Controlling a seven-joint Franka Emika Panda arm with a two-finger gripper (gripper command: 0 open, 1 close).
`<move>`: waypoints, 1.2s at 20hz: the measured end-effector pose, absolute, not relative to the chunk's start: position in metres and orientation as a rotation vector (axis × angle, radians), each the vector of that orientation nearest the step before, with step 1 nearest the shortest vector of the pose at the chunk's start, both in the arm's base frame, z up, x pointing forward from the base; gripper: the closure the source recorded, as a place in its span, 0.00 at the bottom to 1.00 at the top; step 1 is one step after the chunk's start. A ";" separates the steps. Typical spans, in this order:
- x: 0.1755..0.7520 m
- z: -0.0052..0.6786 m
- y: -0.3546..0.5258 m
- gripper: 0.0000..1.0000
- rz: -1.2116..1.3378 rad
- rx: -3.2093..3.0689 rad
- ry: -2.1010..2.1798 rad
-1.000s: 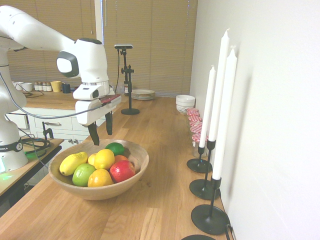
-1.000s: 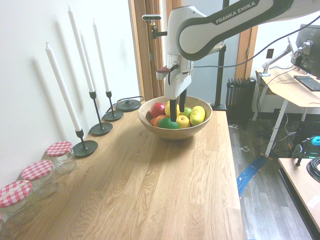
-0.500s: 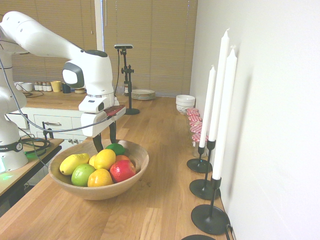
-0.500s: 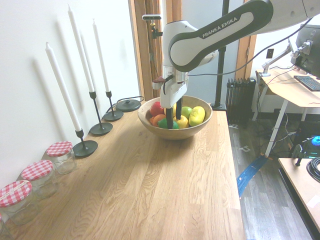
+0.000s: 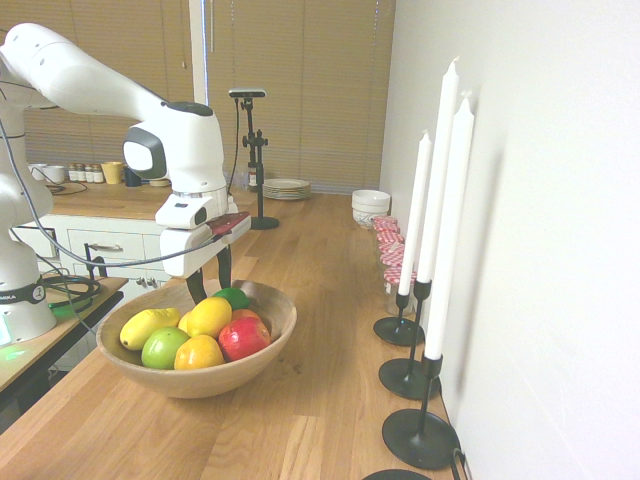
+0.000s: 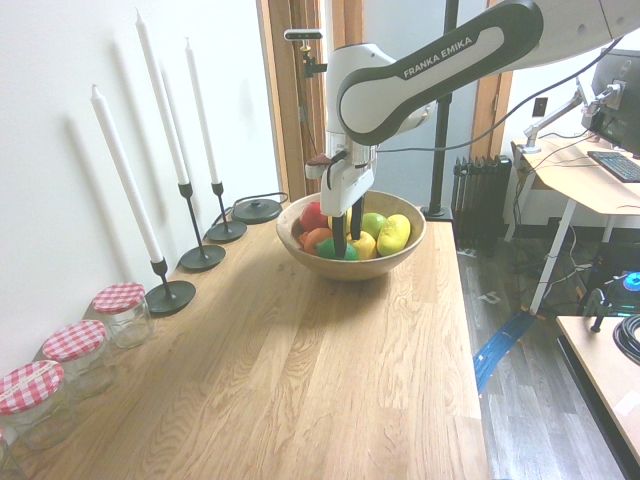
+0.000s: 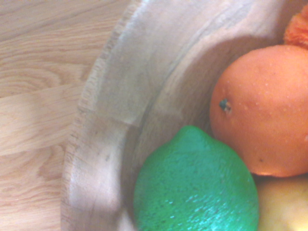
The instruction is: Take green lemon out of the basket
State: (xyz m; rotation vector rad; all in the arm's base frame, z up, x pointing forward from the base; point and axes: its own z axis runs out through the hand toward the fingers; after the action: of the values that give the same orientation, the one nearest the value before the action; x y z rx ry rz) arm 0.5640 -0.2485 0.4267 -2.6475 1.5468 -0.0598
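Open Tool Reached Down to Green Lemon in Wooden Bowl

The green lemon (image 5: 235,298) lay inside the wooden bowl (image 5: 262,370), close to the bowl's inner wall and just beside an orange (image 7: 264,110). The tool (image 6: 348,247) pointed down into the bowl, its two dark fingers well parted, one of them right at the lemon. Whether either finger touched the fruit could not be told.

A red apple (image 5: 244,339), a light green fruit (image 5: 163,348) and several yellow fruits (image 5: 210,317) shared the bowl, which stood on the wooden desk (image 5: 330,410). Along the wall, white candles (image 5: 450,220) rose from black holders (image 5: 420,438), near glass jars (image 6: 125,318) with red-and-white checked lids (image 6: 118,297). Farther along stood stacked white bowls (image 5: 370,207) and a pile of plates (image 5: 287,189).
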 end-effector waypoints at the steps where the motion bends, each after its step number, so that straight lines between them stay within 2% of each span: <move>1: 0.564 0.426 -0.248 1.00 -0.057 -2.647 1.547; 22: 0.558 0.420 -0.253 1.00 -0.041 -2.643 1.545; 23: 0.558 0.421 -0.253 0.00 -0.045 -2.644 1.541; 24: 0.558 0.424 -0.253 0.00 -0.049 -2.645 1.536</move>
State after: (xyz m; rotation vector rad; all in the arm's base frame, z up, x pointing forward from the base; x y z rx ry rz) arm 0.5579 -0.2532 0.4236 -2.6449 1.5363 -0.0489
